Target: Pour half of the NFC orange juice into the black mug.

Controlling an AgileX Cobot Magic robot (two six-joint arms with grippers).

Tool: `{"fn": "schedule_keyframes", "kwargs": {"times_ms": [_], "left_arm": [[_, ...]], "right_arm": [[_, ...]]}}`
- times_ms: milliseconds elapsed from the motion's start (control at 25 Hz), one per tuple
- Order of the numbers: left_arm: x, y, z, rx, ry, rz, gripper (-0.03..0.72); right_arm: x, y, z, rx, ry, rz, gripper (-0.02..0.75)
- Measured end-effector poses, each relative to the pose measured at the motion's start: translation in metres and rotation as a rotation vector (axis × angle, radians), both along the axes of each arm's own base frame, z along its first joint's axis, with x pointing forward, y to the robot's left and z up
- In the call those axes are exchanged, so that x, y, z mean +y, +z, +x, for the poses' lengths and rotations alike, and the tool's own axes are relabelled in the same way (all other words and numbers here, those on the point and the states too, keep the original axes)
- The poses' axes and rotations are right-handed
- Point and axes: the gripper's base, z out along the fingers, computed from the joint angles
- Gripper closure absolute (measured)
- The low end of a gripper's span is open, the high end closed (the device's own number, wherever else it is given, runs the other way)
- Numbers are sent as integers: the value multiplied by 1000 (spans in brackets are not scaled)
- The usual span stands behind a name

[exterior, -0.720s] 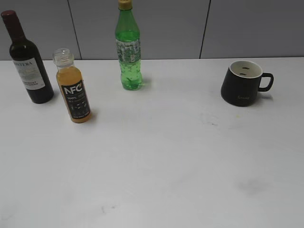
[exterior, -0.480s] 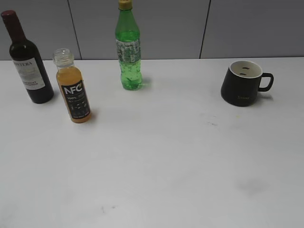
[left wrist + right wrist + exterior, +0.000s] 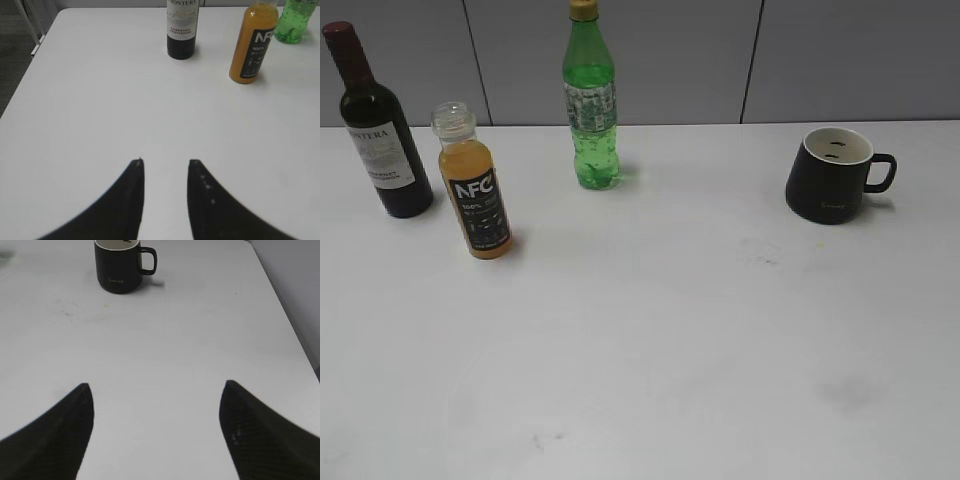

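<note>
The NFC orange juice (image 3: pixel 475 195) stands upright at the left of the white table (image 3: pixel 650 340), uncapped, with its black label facing me. It also shows in the left wrist view (image 3: pixel 252 42), far ahead and to the right of my left gripper (image 3: pixel 165 162), which is open and empty over bare table. The black mug (image 3: pixel 830 175) stands at the far right with its handle to the right and its white inside showing. In the right wrist view the mug (image 3: pixel 120 267) is far ahead of my right gripper (image 3: pixel 157 387), open wide and empty. Neither gripper shows in the exterior view.
A dark wine bottle (image 3: pixel 380 130) stands left of the juice and also shows in the left wrist view (image 3: pixel 182 27). A tall green bottle (image 3: pixel 590 100) stands at the back centre. The table's left edge (image 3: pixel 30 65) and right edge (image 3: pixel 285 315) are in view.
</note>
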Motion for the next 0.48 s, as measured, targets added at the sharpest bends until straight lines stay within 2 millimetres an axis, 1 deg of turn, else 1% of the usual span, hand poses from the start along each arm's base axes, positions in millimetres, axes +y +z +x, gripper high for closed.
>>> {"fn": "schedule_keyframes", "kwargs": {"times_ms": [160, 240, 360, 480], "left_arm": [[0, 0, 0, 0, 0, 0, 450], [0, 0, 0, 0, 0, 0, 450], [0, 0, 0, 0, 0, 0, 450], [0, 0, 0, 0, 0, 0, 450]], "right_arm": [[0, 2, 0, -9, 0, 0, 144], [0, 10, 2, -65, -5, -1, 144], [-2, 27, 11, -217, -18, -2, 144], [-4, 33, 27, -311, -33, -1, 144]]}}
